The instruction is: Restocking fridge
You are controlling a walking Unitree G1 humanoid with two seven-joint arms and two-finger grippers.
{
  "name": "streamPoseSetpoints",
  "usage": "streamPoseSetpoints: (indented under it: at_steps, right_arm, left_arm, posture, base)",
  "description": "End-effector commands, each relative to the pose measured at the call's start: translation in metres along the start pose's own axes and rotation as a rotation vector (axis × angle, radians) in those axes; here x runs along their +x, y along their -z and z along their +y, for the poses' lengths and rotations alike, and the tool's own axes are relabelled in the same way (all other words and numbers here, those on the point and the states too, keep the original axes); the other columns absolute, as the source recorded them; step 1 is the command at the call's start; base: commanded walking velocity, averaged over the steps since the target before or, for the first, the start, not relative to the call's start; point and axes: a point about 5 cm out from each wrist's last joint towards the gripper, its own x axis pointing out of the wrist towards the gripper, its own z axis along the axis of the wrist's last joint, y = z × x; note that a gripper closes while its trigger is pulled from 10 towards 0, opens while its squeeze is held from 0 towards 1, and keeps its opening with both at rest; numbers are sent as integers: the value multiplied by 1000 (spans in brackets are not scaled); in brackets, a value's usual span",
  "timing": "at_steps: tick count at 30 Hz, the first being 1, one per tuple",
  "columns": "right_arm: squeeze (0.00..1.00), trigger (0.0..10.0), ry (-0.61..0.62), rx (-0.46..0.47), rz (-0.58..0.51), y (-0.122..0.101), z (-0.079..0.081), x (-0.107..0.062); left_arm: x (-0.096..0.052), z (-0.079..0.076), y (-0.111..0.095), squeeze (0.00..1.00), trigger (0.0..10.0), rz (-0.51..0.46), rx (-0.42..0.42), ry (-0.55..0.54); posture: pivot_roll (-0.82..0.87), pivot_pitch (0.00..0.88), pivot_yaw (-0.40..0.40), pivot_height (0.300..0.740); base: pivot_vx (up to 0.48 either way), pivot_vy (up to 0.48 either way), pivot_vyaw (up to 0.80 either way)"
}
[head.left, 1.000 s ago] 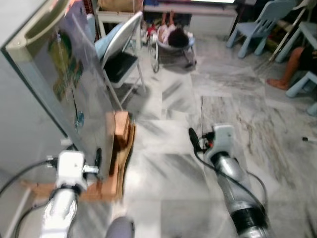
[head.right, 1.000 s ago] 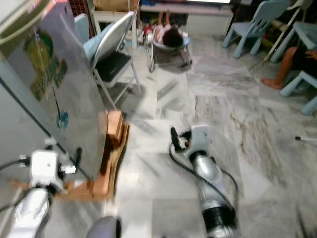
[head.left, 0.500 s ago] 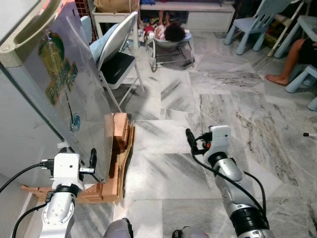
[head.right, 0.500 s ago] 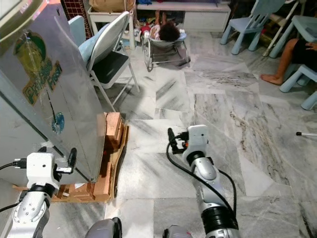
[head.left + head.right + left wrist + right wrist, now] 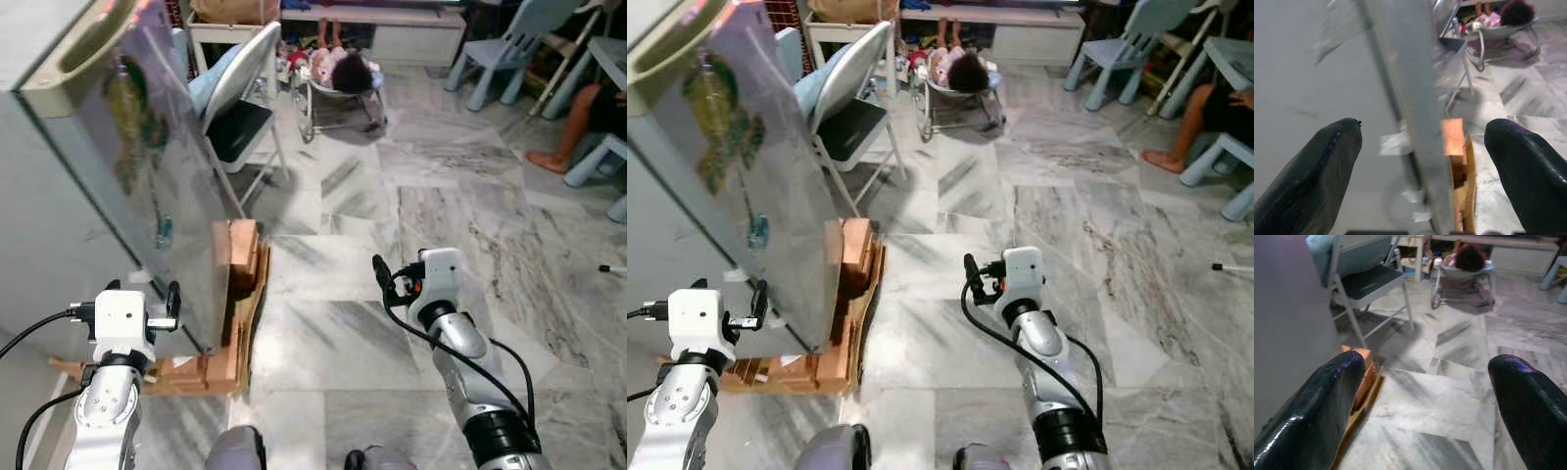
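Closed fridge door [image 5: 147, 186] at frame left; left gripper [image 5: 1422, 161] fingers wide astride door edge; right gripper [image 5: 1432, 396] wide, empty; restocking seemingly near end or unstarted.

Grey-veined marble floor [image 5: 392, 196] spreads across the room. A folding chair [image 5: 235, 122] with a dark seat stands at the left, a baby bouncer [image 5: 343, 83] beyond it. Pale blue plastic chairs [image 5: 495, 49] sit at the far right. Wooden blocks [image 5: 230, 294] lie on the floor.
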Motion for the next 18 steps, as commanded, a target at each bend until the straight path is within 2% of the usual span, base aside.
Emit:
streamPoseSetpoints:
  at_steps: [1,6,12,17,18]
  right_arm:
    - [0,10000,-3,2,-10,-4,2,1]
    - [0,10000,-7,0,-8,-4,3,2]
    - [0,10000,-14,-10,-3,-3,4,2]
    - [0,10000,-14,-10,0,-2,4,1]
    - [0,10000,-14,-10,3,-1,4,1]
  left_arm:
    - [-1,-3,1,0,10000,2,10,16]
    - [0,-3,1,0,10000,3,19,20]
    - [-1,-4,1,0,10000,7,46,33]
    - [-7,-7,13,0,10000,115,11,56]
    - [-9,-8,12,0,10000,104,18,81]
  posture:
    - [49,114,-29,740]
    - [51,114,-30,740]
    - [50,129,-31,740]
    - [50,125,-30,740]
    - [54,129,-30,740]
  base:
    - [0,442,0]
    - [0,406,0]
    - [0,0,0]
    - [0,0,0]
    - [0,0,0]
